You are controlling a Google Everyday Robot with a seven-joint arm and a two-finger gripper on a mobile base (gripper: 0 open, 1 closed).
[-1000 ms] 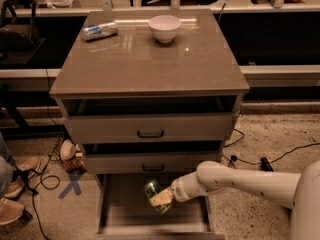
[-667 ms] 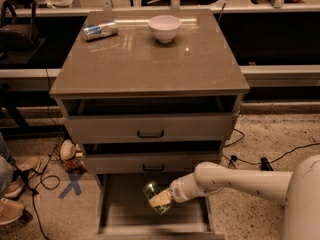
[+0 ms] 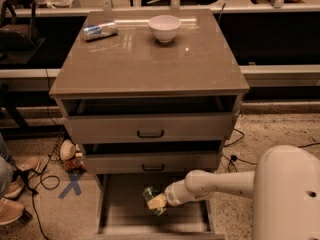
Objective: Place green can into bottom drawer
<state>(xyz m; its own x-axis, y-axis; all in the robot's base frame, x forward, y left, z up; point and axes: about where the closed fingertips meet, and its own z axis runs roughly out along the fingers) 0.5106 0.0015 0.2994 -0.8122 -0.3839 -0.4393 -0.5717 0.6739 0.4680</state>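
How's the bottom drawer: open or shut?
Open. The bottom drawer is pulled out, its bare floor showing; the gripper holds the green can over it.

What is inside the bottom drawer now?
The green can, held by the gripper, over the bare floor of the bottom drawer. Its rear is hidden under the middle drawer.

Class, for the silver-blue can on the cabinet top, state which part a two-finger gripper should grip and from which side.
Probably best to grip the silver-blue can across the middle of its body, coming from above: it lies on its side on the cabinet top, so its round wall faces up. The gripper is down over the bottom drawer, holding the green can.
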